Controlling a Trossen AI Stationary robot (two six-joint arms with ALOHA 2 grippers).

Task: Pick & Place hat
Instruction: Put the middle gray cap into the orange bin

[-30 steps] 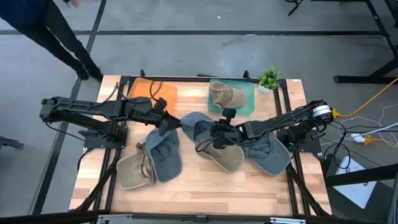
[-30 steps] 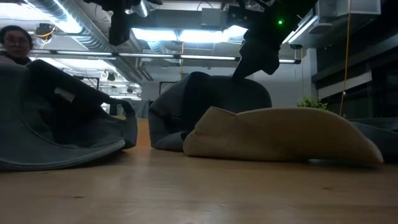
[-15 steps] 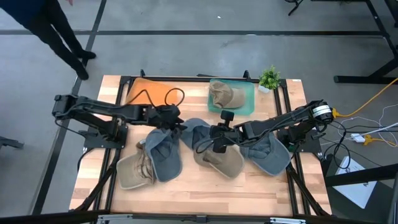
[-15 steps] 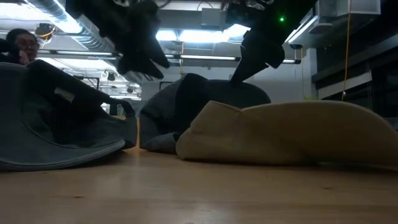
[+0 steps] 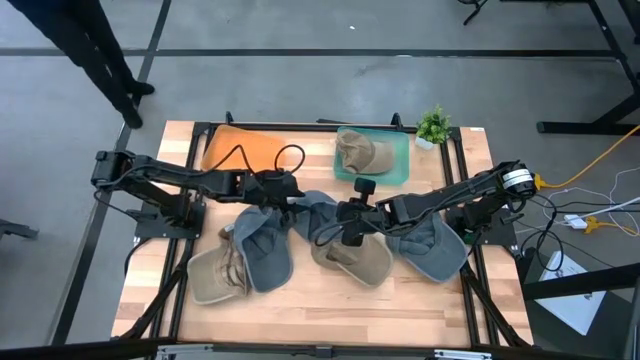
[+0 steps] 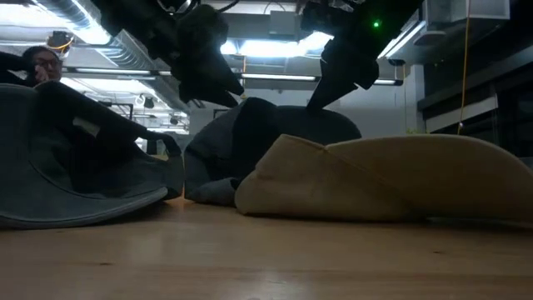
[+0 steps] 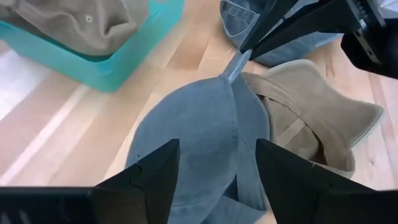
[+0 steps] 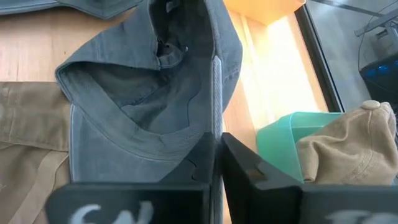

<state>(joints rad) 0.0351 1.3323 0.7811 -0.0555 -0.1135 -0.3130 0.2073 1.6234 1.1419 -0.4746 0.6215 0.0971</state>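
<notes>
A grey-blue hat [image 5: 315,215] lies mid-table, its crown up, one edge resting on a tan hat [image 5: 362,257] beside it. My right gripper [image 8: 216,142] reaches in from the right and is shut on the grey hat. My left gripper [image 7: 217,180] comes from the left and stands open just above the hat's crown [image 7: 199,130], one finger to each side; I see no touch. In the low view the left gripper [image 6: 208,71] and the right gripper [image 6: 341,71] hang over the grey hat [image 6: 266,142]. My right gripper pinches a narrow fold of the grey hat's cloth [image 8: 216,115] between its two shut fingers. They slant down from the table's right side. The cloth is drawn up into a point at the fingertips [image 7: 235,65], and the rest of the hat lies on the table.
A teal tray [image 5: 398,160] holding a tan hat stands at the back, with an orange mat [image 5: 240,150] to its left and a small plant [image 5: 433,125] to its right. More hats lie at front left [image 5: 262,250] and right [image 5: 435,250]. A person stands beyond the table's far left.
My left gripper has moved toward the table's right, down to the grey hat, and has rolled about its own line. My right gripper has kept its place, shut on the hat. The grey hat and the tan hat have shifted slightly toward the table's front.
</notes>
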